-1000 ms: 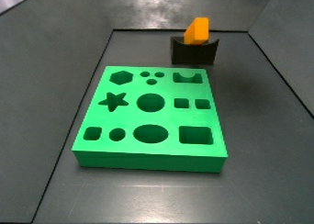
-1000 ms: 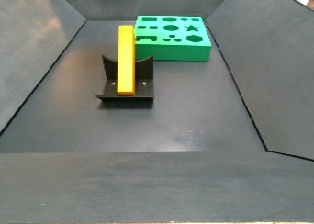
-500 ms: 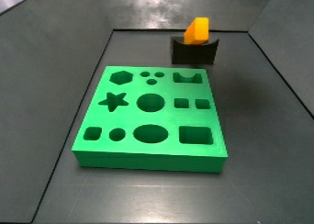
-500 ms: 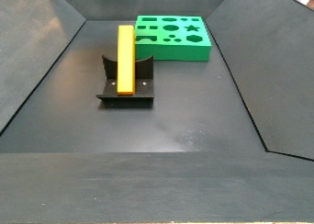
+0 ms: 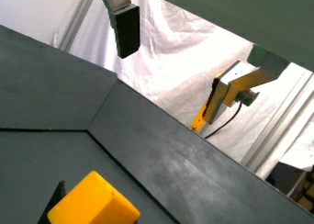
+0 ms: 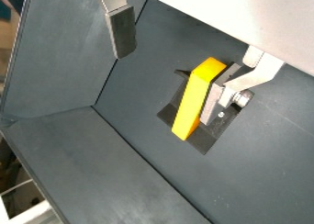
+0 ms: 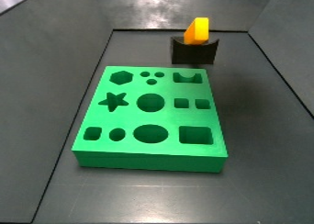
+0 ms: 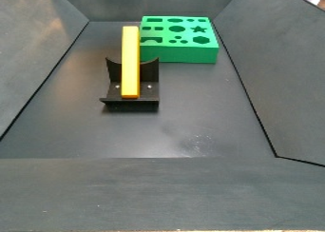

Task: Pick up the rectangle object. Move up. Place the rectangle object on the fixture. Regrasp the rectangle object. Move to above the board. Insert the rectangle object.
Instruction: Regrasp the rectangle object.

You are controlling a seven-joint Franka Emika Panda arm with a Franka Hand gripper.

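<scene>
Rectangle object: the long orange-yellow rectangle object (image 8: 129, 60) lies along the top of the fixture (image 8: 131, 88), overhanging it at one end in a side view; from the opposite side only its end face (image 7: 197, 29) shows above the dark block (image 7: 194, 51).

Fixture: dark L-shaped bracket on a base plate, standing on the grey floor (image 8: 191, 122) just beside the board, apart from it.

Board: the bright green board (image 7: 151, 115) sits flat, every cut-out empty; star, hexagon, circles, squares and ovals all open. Insertion not yet done.

Gripper: up high and clear of everything. The gripper (image 6: 185, 46) is spread wide and holds nothing; one padded finger (image 6: 119, 26) and the silver one (image 6: 240, 81) frame the block from well above in a wrist view. A finger (image 5: 124, 28) and a yellow corner (image 5: 91, 200) show in a wrist view too. Neither side view shows it, bar perhaps a dark sliver at the frame's top corner.

Step, by my read: block parked on the fixture, regrasp to come.

Risk one: the block looks merely rested, with a long overhang at one end; a descent off-centre could tip it off the notch.

Risk two: a finger landing on the block's top face instead of straddling it would shove it down or sideways.

Risk three: a skewed regrasp carries a tilt to the board, and a tilted block would likely jam at the slot's edge.
</scene>
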